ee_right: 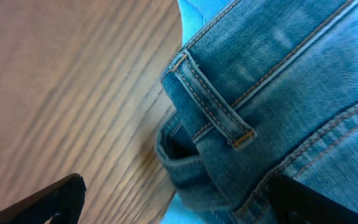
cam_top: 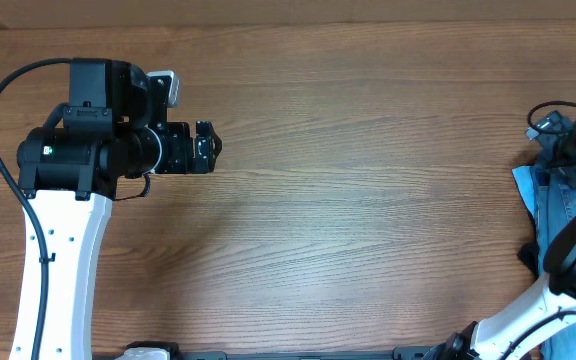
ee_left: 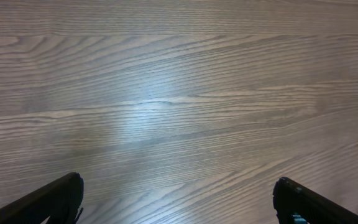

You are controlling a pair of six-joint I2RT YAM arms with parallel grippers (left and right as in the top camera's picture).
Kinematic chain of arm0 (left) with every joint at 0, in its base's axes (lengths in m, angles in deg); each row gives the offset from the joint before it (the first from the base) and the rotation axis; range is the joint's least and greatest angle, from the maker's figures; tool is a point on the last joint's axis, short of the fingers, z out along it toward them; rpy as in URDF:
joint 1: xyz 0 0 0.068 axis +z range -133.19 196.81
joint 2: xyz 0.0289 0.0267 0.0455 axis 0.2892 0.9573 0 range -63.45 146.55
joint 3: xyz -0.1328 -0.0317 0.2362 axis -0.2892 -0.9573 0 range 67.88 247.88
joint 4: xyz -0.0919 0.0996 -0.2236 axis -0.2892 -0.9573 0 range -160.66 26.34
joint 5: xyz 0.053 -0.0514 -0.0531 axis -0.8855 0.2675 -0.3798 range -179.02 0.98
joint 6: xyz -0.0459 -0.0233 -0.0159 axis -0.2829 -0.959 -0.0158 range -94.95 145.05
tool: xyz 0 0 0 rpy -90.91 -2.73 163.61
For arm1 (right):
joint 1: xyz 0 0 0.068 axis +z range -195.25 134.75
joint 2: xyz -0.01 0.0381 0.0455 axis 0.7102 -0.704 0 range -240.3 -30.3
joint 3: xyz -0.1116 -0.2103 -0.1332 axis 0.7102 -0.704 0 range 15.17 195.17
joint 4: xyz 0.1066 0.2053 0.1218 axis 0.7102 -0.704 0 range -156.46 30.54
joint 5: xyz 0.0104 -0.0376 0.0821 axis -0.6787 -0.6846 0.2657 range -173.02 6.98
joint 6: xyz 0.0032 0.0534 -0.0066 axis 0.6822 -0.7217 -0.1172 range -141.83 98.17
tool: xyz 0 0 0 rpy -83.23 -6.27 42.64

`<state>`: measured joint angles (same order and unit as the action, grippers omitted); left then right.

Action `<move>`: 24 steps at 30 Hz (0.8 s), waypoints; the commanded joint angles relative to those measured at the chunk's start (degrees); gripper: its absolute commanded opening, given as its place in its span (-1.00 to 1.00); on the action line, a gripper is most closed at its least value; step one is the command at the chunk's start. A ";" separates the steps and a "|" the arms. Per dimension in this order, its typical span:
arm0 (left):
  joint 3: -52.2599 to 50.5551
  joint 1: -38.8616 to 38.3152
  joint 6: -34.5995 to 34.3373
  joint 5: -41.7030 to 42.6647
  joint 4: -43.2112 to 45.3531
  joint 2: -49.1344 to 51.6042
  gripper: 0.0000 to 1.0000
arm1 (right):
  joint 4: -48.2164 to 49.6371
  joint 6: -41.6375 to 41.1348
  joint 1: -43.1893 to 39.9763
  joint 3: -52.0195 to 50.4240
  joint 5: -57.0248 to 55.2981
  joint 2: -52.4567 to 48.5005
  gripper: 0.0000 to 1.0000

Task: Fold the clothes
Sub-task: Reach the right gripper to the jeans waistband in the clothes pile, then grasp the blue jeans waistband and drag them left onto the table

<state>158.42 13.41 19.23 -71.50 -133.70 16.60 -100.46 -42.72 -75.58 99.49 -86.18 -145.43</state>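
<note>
at the right edge of the table (cam_top: 368,220), jeans (cam_top: 554,212) lie bunched; axis unclear

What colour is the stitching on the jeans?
Tan-orange, on light-blue jeans; right wrist view shows it best.

Left arm (cam_top: 58,250) runs up from the near-left edge, wrist turned to point right. Left gripper (ee_left: 178,183) has its jaws spread wide, nothing between them. Right arm (cam_top: 528,310) comes in from the near-right corner, mostly cut off by the frame edge. Right gripper (ee_right: 176,186) jaws are also wide apart, nothing clamped.
</note>
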 commanded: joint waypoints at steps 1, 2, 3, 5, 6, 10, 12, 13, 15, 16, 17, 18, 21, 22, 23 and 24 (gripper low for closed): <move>1.46 -0.02 0.48 3.63 0.55 0.15 1.00 | 0.76 0.50 0.76 0.94 -3.54 -3.28 0.92; 1.46 -0.02 0.48 3.98 0.68 0.15 1.00 | 0.70 0.48 0.85 0.94 -4.00 -3.80 0.89; 1.44 -0.02 0.48 4.39 0.81 0.15 1.00 | 0.63 0.46 0.94 0.94 -4.59 -4.39 0.82; 1.44 -0.02 0.44 5.07 1.05 0.15 1.00 | 0.24 -0.42 1.09 0.90 -7.10 -4.90 0.62; 1.46 -0.02 0.44 5.22 1.09 0.15 1.00 | 0.00 -1.18 1.09 0.90 -8.52 -4.90 0.57; 1.46 -0.02 0.46 6.49 1.27 0.15 1.00 | -0.92 -3.39 1.07 0.90 -12.28 -4.90 0.19; 1.44 -0.02 0.46 6.54 1.31 0.15 1.00 | -1.40 -3.41 1.07 0.90 -12.28 -4.90 0.01; 1.44 -0.02 0.46 6.51 1.29 0.15 1.00 | -1.51 -3.39 1.09 0.90 -12.26 -4.90 0.00; 1.46 -0.02 0.46 6.54 1.27 0.15 1.00 | -1.77 -3.39 1.07 0.90 -12.31 -4.90 0.01; 1.46 -0.02 0.46 6.54 1.27 0.15 1.00 | -2.03 -3.39 1.07 0.90 -12.28 -4.90 0.02; 1.44 -0.02 0.46 6.54 1.27 0.15 1.00 | -2.43 -3.39 1.07 0.90 -12.31 -4.90 0.04; 1.44 -0.02 0.46 6.54 1.27 0.15 1.00 | -2.69 -3.39 1.07 0.90 -12.28 -4.90 0.19; 1.44 -0.02 0.48 6.51 1.27 0.15 1.00 | -2.82 -3.39 1.07 0.87 -12.26 -4.90 -0.11; 1.44 -0.02 0.46 6.51 1.27 0.15 1.00 | -2.82 -3.39 1.07 0.90 -12.26 -4.90 -0.49; 1.46 -0.02 0.48 6.54 1.27 0.15 1.00 | -2.89 -3.37 1.07 0.92 -12.26 -4.85 -0.92; 1.44 -0.02 0.48 6.51 1.29 0.15 1.00 | -3.37 -3.37 1.07 1.03 -12.26 -4.52 -0.92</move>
<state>158.42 13.41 19.23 -66.39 -132.65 16.60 -102.75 -45.60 -74.35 99.94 -96.86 -148.77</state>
